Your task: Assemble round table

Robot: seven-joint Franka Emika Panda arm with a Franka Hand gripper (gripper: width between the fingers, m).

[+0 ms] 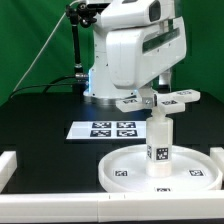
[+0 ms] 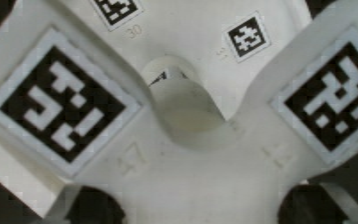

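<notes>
my gripper (image 1: 158,92) hangs straight down over the middle of the scene, and the cross-shaped piece (image 1: 160,100) lies between my fingertips, roughly level, with its arms spreading to both sides of me. in the wrist view the cross-shaped piece (image 2: 179,110) fills almost the whole picture: its raised hub is in the centre and large square tags (image 2: 66,95) sit on the arms around it. two dark rounded shapes flank one arm, and i cannot tell whether they are my fingers or the table showing through. i am clenched on the cross.

directly below me the post (image 1: 160,138) stands upright, and its top appears to meet the underside of the cross. its foot rests in the middle of the round disc (image 1: 125,168), which lies flat on the black table (image 1: 45,120), rim up, beneath me.

the marker board (image 1: 103,128) lies flat on the table, lower than my gripper and off toward the exterior view's left, apart from the disc. a white rail (image 1: 60,203) runs along the table edge, well below me and nearest the exterior camera.
</notes>
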